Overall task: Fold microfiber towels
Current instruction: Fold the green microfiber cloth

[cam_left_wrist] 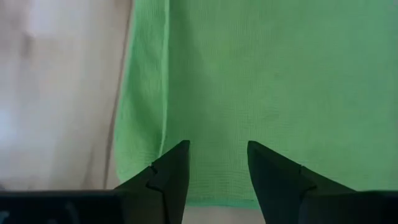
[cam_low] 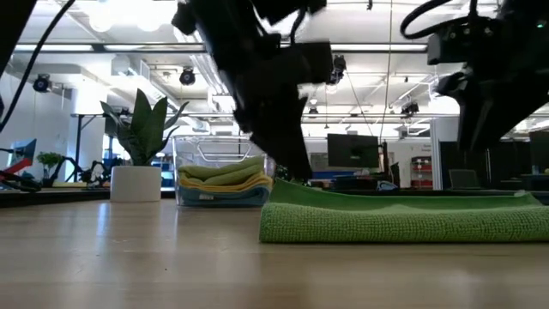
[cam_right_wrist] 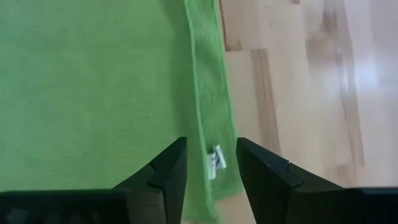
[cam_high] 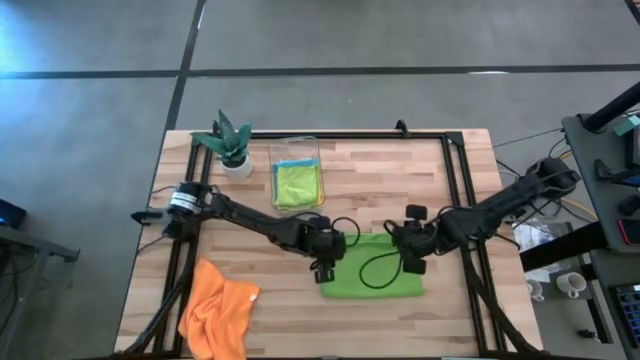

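A lime green towel (cam_high: 375, 265) lies folded flat on the table near its front middle; it also shows in the low view (cam_low: 403, 219). My left gripper (cam_left_wrist: 217, 149) is open and points down over the towel's left end (cam_high: 323, 268). My right gripper (cam_right_wrist: 211, 144) is open and points down over the towel's right edge (cam_high: 412, 262), where a small white tag (cam_right_wrist: 216, 160) shows. An orange towel (cam_high: 215, 315) lies crumpled at the front left. My left gripper's fingers (cam_low: 296, 172) hover a little above the green towel's top near its left end; they do not touch it.
A clear bin (cam_high: 297, 180) at the back holds stacked folded towels: lime green on top, yellow and blue below (cam_low: 223, 182). A small potted plant (cam_high: 232, 145) stands to the bin's left. A black frame (cam_high: 460, 200) runs along the table's sides.
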Controlling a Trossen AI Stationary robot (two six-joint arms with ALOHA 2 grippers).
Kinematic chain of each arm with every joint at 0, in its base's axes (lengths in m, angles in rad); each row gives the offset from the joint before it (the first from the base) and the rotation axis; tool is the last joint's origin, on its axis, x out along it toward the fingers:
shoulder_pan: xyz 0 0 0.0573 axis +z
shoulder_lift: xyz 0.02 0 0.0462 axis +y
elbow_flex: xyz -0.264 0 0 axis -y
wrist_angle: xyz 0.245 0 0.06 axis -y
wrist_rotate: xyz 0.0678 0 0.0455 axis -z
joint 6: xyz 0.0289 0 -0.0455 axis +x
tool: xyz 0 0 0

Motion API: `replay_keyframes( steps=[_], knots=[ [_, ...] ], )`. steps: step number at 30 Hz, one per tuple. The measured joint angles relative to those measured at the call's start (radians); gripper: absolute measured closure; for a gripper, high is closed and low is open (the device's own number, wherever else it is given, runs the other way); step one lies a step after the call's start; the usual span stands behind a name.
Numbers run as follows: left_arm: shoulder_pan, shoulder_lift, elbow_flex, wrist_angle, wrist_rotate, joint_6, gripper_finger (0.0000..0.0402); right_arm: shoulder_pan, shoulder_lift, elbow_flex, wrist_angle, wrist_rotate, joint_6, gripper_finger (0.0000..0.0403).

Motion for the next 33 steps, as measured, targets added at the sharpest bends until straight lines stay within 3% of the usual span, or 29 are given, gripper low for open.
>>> replay_keyframes(
  steps=[7,14,23,33],
  knots=[
    [0.006,0.013,-0.005,0.007,0.008,0.003,0.0255,-0.027,0.035,-0.026,0.06,-0.026,-0.089,0.027],
    [0.004,0.013,-0.018,0.0,0.009,0.004,0.0255,-0.029,0.013,-0.116,0.283,-0.023,-0.13,0.0268],
    [0.02,0.013,-0.04,0.027,-0.006,0.03,0.0255,-0.071,-0.02,-0.226,0.35,-0.103,-0.12,0.0287],
    [0.035,0.016,-0.04,0.027,-0.029,0.033,0.0255,-0.104,-0.003,-0.262,0.382,-0.097,-0.128,0.0293]
  ],
)
